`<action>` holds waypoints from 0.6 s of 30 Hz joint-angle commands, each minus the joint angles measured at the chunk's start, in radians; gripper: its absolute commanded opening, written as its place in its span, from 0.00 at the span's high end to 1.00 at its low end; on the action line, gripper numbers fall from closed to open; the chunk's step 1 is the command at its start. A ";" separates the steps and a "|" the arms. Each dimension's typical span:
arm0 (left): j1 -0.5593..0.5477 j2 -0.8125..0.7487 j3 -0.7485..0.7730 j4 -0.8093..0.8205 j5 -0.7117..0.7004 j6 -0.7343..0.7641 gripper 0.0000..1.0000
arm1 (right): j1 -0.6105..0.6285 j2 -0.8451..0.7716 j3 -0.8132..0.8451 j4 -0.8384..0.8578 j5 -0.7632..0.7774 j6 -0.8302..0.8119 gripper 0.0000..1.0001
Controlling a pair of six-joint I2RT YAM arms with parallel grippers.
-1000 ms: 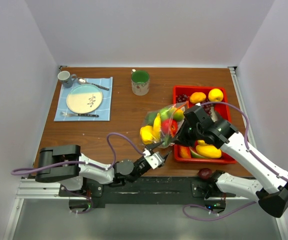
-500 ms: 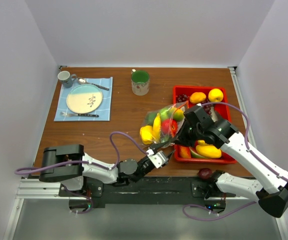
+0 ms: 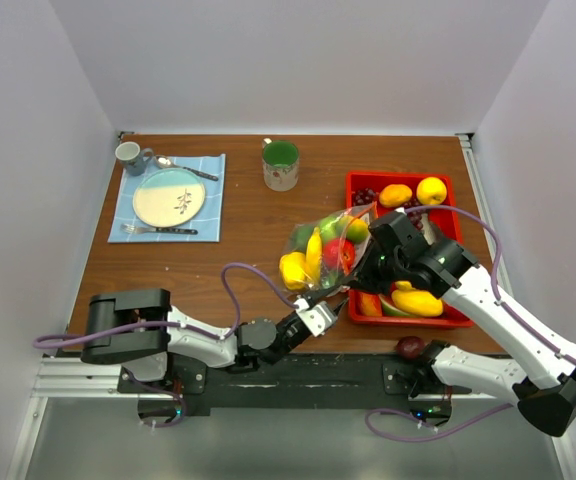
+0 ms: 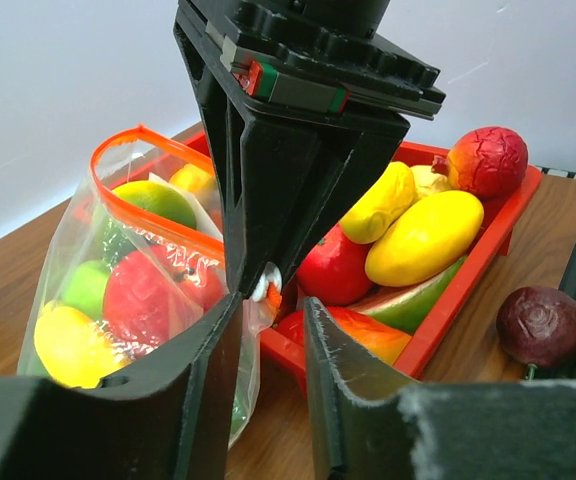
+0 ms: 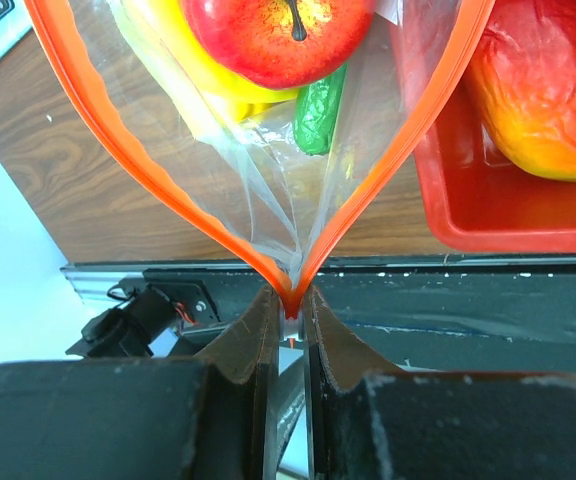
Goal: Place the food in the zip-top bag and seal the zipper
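The zip-top bag [image 3: 320, 248] lies left of the red tray [image 3: 398, 176] and holds a red apple [image 5: 278, 25], yellow pieces and green pieces. Its mouth is open: the orange-red zipper [image 5: 118, 150] spreads in a V. My right gripper [image 3: 356, 283] is shut on the white slider at the zipper's near end [image 5: 290, 300]. My left gripper [image 3: 330, 303] is open just below it, its jaws either side of the bag's lower corner [image 4: 243, 340] without pinching it. More food lies in the tray: a yellow mango [image 4: 428, 235] and a red fruit [image 4: 488, 160].
A dark purple fruit [image 3: 409, 347] lies on the table's near edge by the right arm's base. A green mug [image 3: 281, 165] stands at the back middle. A plate [image 3: 168, 197] on a blue mat and a small cup [image 3: 128, 153] are at the back left.
My left gripper has crept right and forward toward the bag's near corner. The right gripper has stayed shut on the slider and has barely moved.
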 commanded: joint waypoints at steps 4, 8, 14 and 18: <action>-0.007 0.012 0.041 0.083 -0.035 -0.017 0.68 | 0.005 -0.014 0.042 -0.006 0.017 0.024 1.00; -0.007 0.012 0.050 0.071 -0.038 -0.018 0.73 | 0.007 -0.012 0.037 -0.002 0.014 0.027 1.00; -0.007 0.010 0.055 0.050 -0.038 -0.025 0.83 | 0.005 -0.012 0.034 0.005 0.011 0.028 1.00; -0.007 0.007 0.058 0.030 -0.035 -0.020 0.92 | 0.007 -0.011 0.037 0.007 0.009 0.030 1.00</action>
